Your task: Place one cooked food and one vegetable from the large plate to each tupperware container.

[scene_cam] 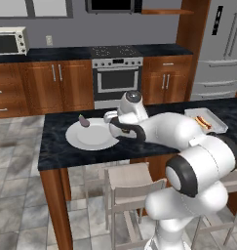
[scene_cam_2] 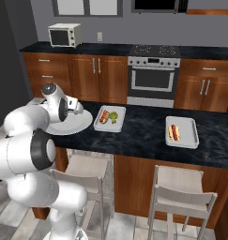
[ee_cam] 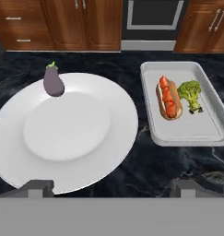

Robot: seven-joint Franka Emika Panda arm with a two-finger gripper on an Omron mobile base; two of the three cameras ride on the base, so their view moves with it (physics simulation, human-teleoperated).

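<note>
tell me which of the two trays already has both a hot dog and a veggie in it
The tray beside the large plate: this near tray holds a hot dog and broccoli. The far tray holds a hot dog alone; an eggplant sits on the plate.

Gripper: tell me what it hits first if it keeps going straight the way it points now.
Probably the large plate. The gripper looks down over the plate's near right edge, so dark counter beside that rim is possible; depth is unclear. The eggplant sits off that line.
</note>
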